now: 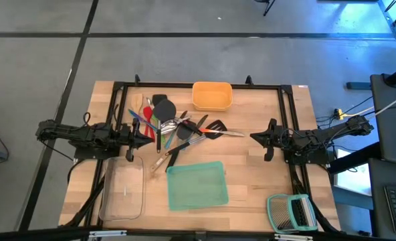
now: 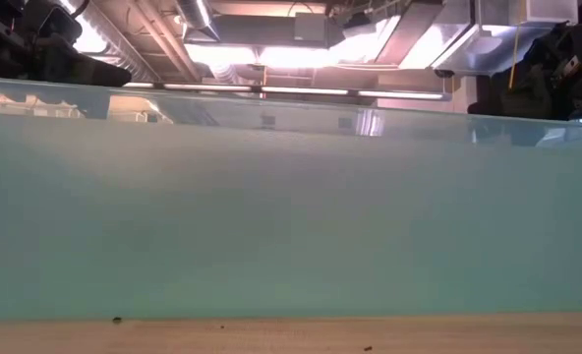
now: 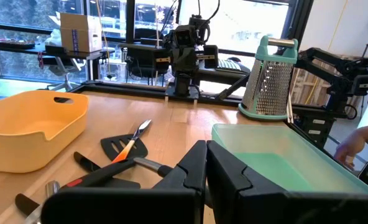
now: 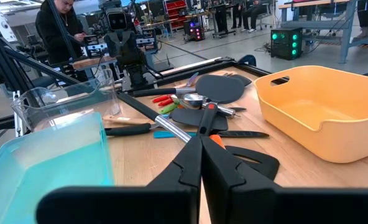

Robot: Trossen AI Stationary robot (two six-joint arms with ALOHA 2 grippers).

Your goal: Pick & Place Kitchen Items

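The utensils (image 1: 174, 130) lie heaped mid-table between the yellow tray (image 1: 211, 96) and teal tray (image 1: 195, 185). Left gripper (image 1: 146, 138) and right gripper (image 1: 258, 138) flank the heap, both clenched and empty. Probably best: open first, then take an outlying handle, avoiding the tangle.

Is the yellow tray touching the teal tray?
Apart. The high view shows the yellow tray at the table's far edge and the teal tray nearer the front, with bare wood and utensils between them.
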